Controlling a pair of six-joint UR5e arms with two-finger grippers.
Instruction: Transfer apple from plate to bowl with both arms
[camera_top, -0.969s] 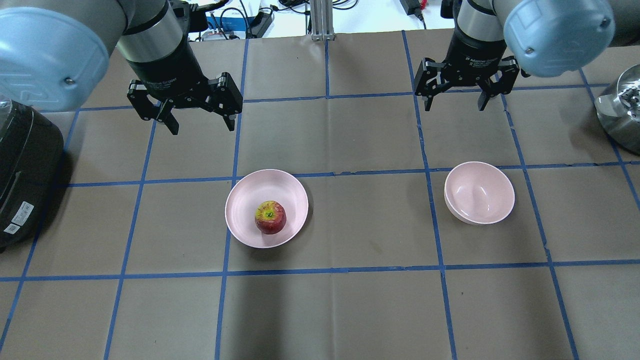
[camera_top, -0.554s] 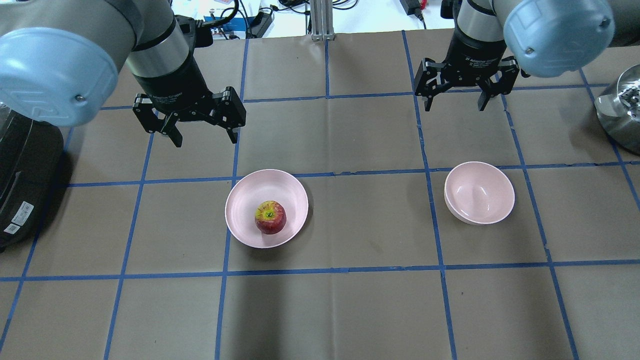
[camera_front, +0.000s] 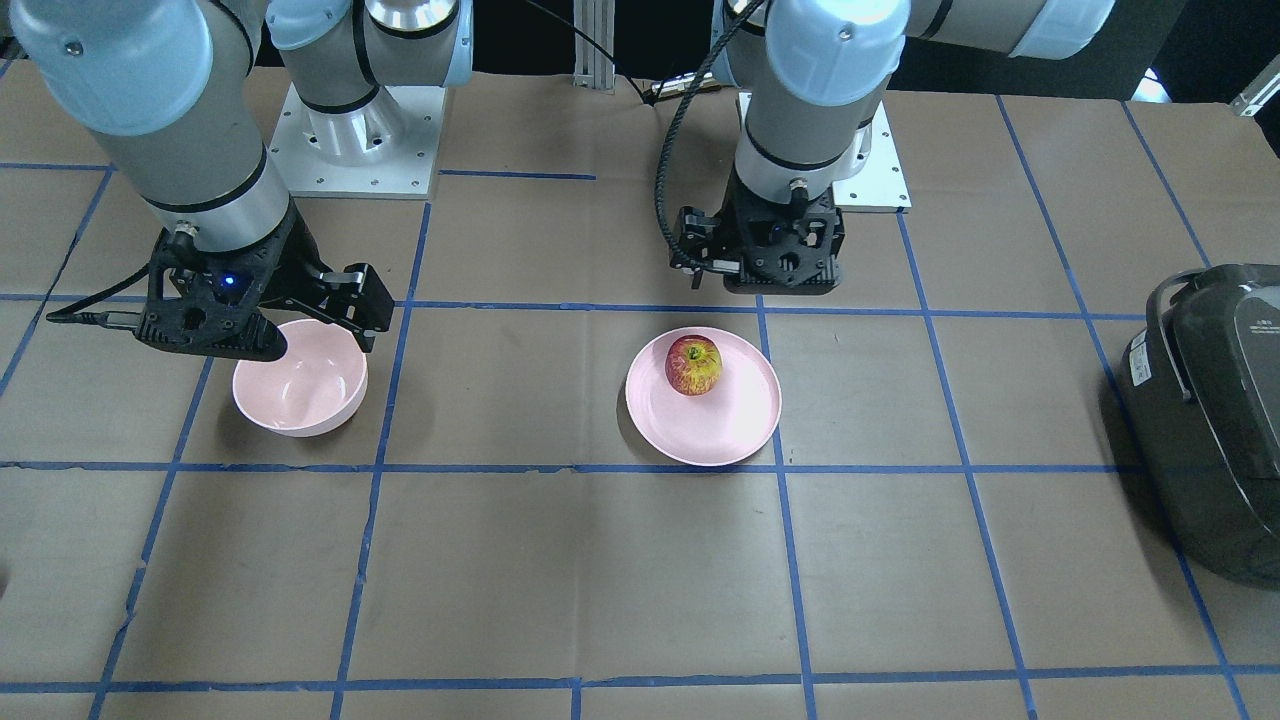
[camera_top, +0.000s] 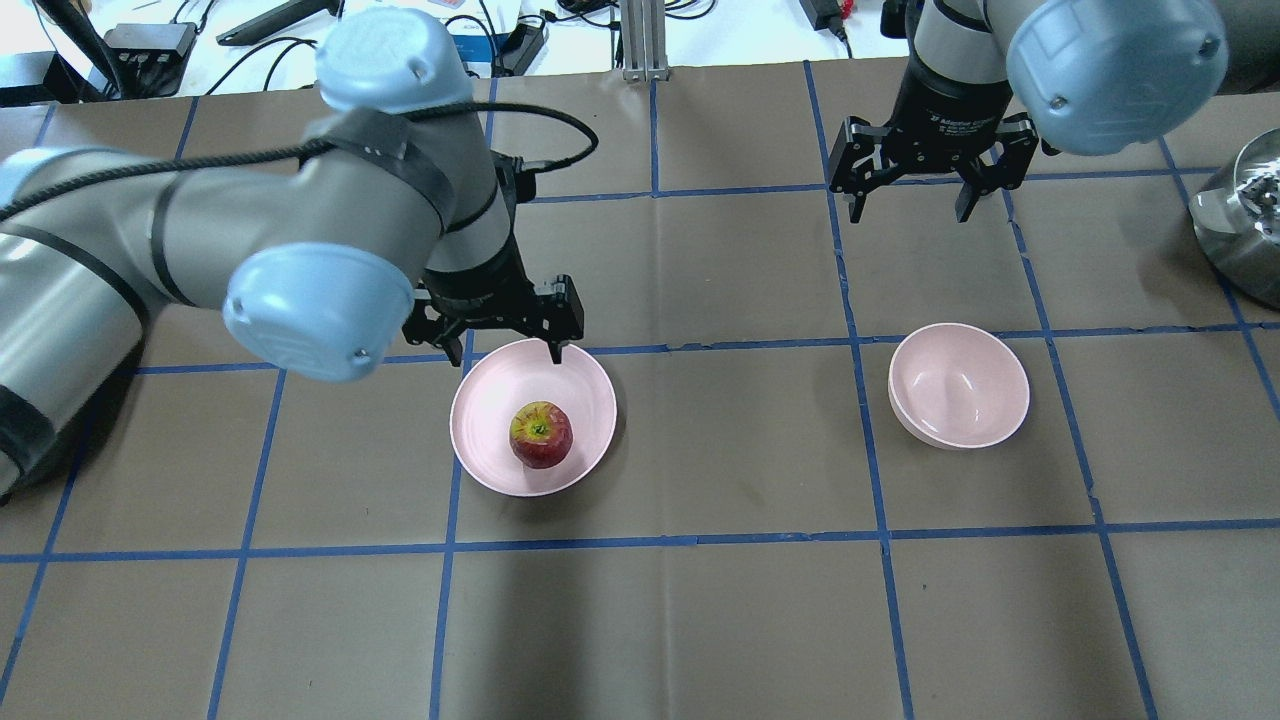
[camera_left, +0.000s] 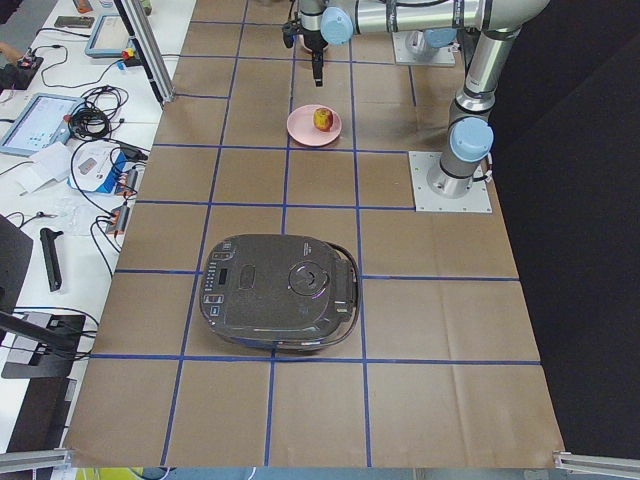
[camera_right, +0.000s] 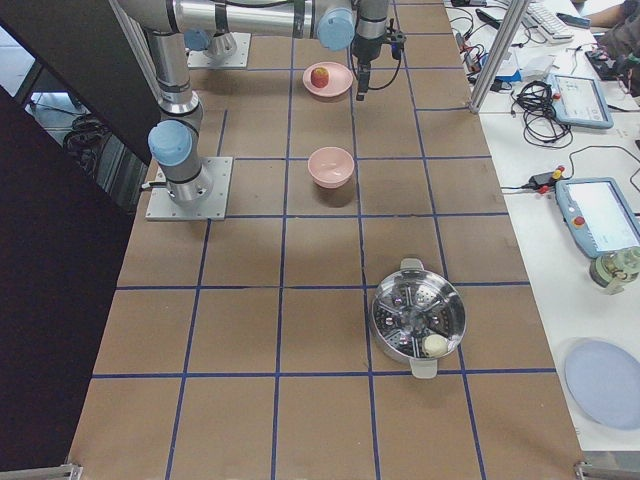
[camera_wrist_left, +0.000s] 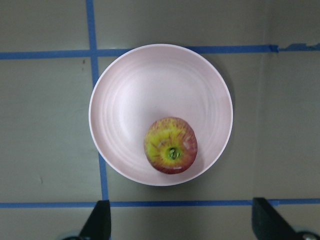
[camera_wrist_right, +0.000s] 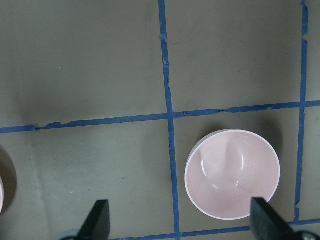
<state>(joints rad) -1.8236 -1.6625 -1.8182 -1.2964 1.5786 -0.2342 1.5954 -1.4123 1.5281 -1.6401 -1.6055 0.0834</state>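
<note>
The red and yellow apple (camera_top: 541, 435) lies on the pale pink plate (camera_top: 495, 395), on the side nearer the robot. My left gripper (camera_top: 497, 345) hangs open and empty above the plate's far rim. In the left wrist view the apple (camera_wrist_left: 170, 145) and plate (camera_wrist_left: 135, 95) lie below the spread fingertips (camera_wrist_left: 98, 220). The pink bowl (camera_top: 958, 385) stands empty to the right. My right gripper (camera_top: 908, 195) is open and empty, held high beyond the bowl. The right wrist view shows the bowl (camera_wrist_right: 232, 172) below it. The front view shows the apple (camera_front: 693, 364), plate (camera_front: 725, 430) and bowl (camera_front: 300, 390).
A black rice cooker (camera_front: 1210, 400) stands at the table's left end, partly hidden by my left arm in the overhead view. A steel pot (camera_top: 1240, 220) stands at the far right. Blue tape lines grid the brown table cover (camera_top: 700, 620).
My left arm has swung right and toward the plate, and its open gripper now hangs over the plate's far rim. The right arm, apple, plate and bowl have not moved.
</note>
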